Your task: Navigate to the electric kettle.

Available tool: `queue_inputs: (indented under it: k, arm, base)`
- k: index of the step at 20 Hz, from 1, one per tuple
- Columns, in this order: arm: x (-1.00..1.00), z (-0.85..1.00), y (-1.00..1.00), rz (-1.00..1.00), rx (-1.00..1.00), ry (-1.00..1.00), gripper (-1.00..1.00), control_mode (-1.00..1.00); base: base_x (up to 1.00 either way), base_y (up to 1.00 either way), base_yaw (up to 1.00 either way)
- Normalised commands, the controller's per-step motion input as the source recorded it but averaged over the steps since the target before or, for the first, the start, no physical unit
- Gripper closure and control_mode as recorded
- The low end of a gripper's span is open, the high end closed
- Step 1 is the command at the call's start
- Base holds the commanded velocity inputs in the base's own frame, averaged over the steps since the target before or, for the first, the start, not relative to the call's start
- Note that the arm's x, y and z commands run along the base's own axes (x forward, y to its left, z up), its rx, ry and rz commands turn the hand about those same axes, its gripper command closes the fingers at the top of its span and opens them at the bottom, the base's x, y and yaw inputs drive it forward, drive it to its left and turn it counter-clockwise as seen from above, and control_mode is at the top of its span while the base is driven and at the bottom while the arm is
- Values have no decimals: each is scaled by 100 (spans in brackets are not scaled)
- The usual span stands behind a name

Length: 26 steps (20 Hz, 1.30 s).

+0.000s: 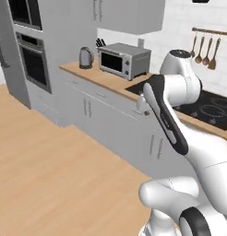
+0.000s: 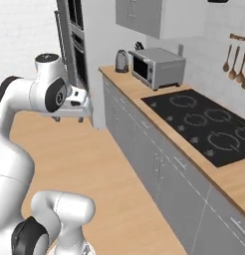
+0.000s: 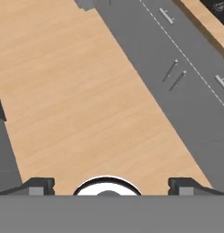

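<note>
Driving: base not at the electric kettle [image 1: 86, 58] yet, it's far ahead of the gripper [image 3: 109, 184], beside the microwave [image 1: 124, 60].
Gripper: fingers apart, empty, tucked for travel.

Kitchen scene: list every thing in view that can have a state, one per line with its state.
electric kettle: upright on the counter's far end, left of the microwave, untouched.
microwave: door shut.
wall oven: door shut.
base cabinets: doors and drawers shut.
cooktop: bare, no pot on it.
hanging utensils: hung on the wall rail.
gripper: open, holding nothing, over the wooden floor.
</note>
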Motion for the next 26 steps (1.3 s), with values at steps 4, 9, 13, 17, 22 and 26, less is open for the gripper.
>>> queue_inputs:
  k: [4, 9, 13, 17, 22, 26]
  arm:
    - [0, 0, 0, 0, 0, 0, -100, 100]
    - [0, 0, 0, 0, 0, 0, -100, 100]
    - [0, 0, 0, 0, 0, 0, -100, 100]
    - [0, 0, 0, 0, 0, 0, -100, 100]
    - [0, 0, 0, 0, 0, 0, -100, 100]
    - [0, 0, 0, 0, 0, 0, -100, 100]
  base:
    - [100, 71, -44]
    - [100, 96, -49]
    - [100, 100, -46]
    - [100, 100, -43]
    - [71, 100, -31]
    - [44, 100, -20]
